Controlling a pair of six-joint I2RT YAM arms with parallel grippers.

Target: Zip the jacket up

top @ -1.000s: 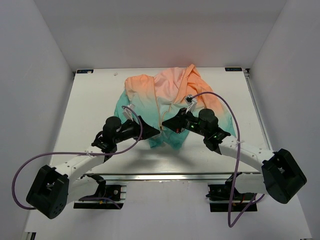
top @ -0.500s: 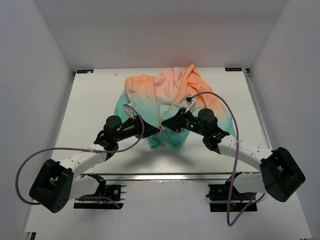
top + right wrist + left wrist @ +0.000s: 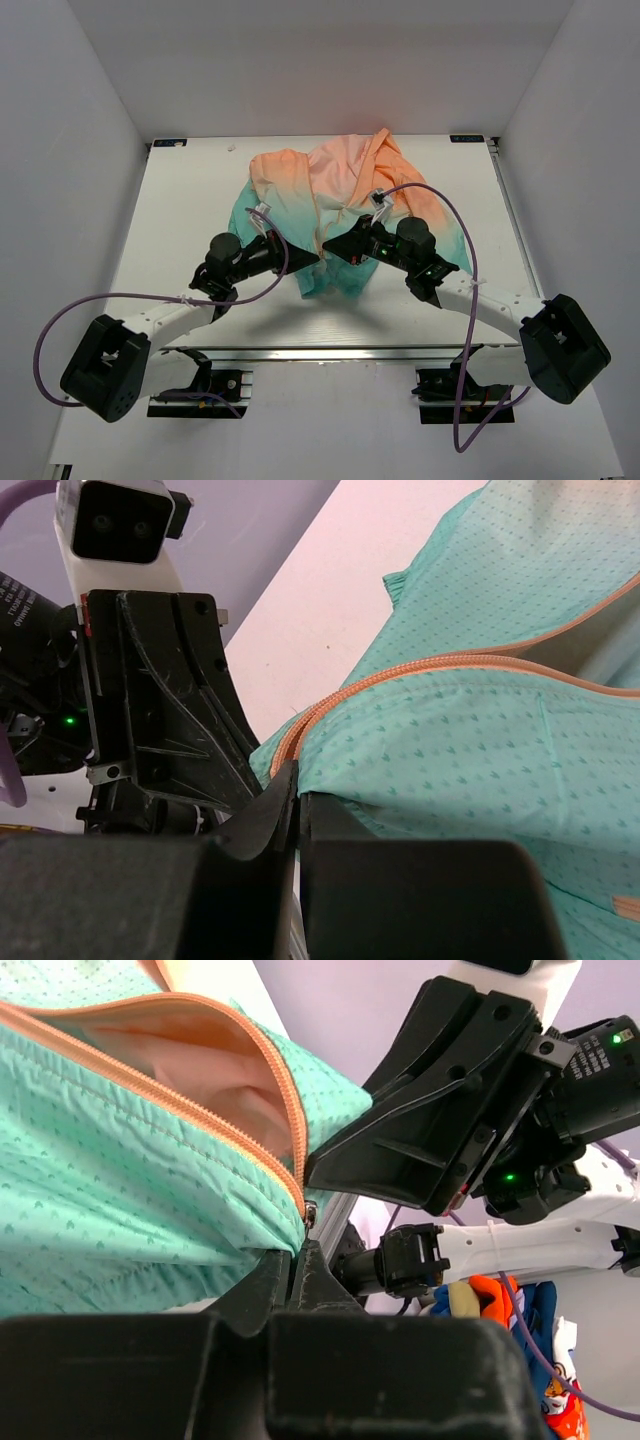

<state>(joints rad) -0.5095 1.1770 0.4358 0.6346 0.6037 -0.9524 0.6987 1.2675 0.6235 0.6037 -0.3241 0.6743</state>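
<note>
- Jacket (image 3: 340, 195), thin, soft and hooded, fading from peach-orange to teal, lies rumpled on the white surface (image 3: 180, 220) in the top external view. Its peach hood end is away from the arm bases and its teal hem is nearest them.
- Same view: left tool (image 3: 308, 262) and right tool (image 3: 335, 250) meet at the teal hem, just beside each other.
- Left wrist view: left tool (image 3: 300, 1260) is closed narrow, its fingers pinching the teal hem of the jacket (image 3: 120, 1220) at the bottom end of the orange zipper (image 3: 200, 1120).
- Same view: the zipper tracks stand parted above that point, and pale peach lining shows between them.
- Same view: right tool (image 3: 420, 1130) sits just beside, its tip against the fabric edge.
- Right wrist view: right tool (image 3: 290, 795) is closed narrow, clamped on the teal edge of the jacket (image 3: 450, 770) where the orange zipper (image 3: 430, 665) track curves downward.
- Same view: left tool (image 3: 170, 720) stands just beside, its tip near the same hem.
</note>
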